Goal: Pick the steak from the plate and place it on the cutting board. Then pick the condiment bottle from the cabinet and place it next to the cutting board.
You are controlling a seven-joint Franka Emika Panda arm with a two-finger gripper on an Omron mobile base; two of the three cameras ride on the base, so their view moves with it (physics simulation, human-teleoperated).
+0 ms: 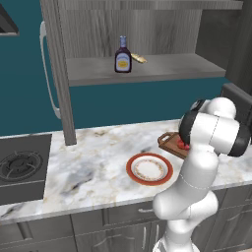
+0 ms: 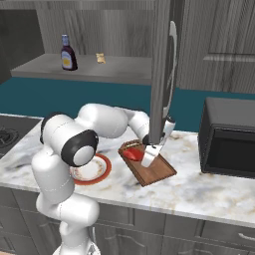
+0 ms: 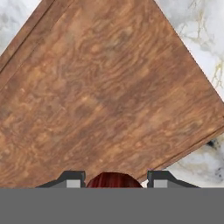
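The steak (image 3: 114, 179) sits between my two fingertips (image 3: 72, 179) and fills the gap between them. My gripper (image 2: 148, 160) is shut on it, low over the far-left part of the cutting board (image 2: 158, 172). From the left base view the steak (image 1: 183, 145) peeks out from behind my arm on the cutting board (image 1: 169, 141). The plate (image 1: 149, 169) lies bare on the counter, left of the board. The condiment bottle (image 1: 122, 55) stands upright on the shelf of the cabinet (image 1: 58, 74), far above and left of the gripper.
A small yellowish-tan oblong item (image 1: 139, 59) lies on the shelf right of the bottle. The cabinet side panel with its white handle (image 2: 172, 69) hangs in front of the gripper. A dark microwave (image 2: 229, 144) stands to the right, and a stove burner (image 1: 19, 165) at the far left.
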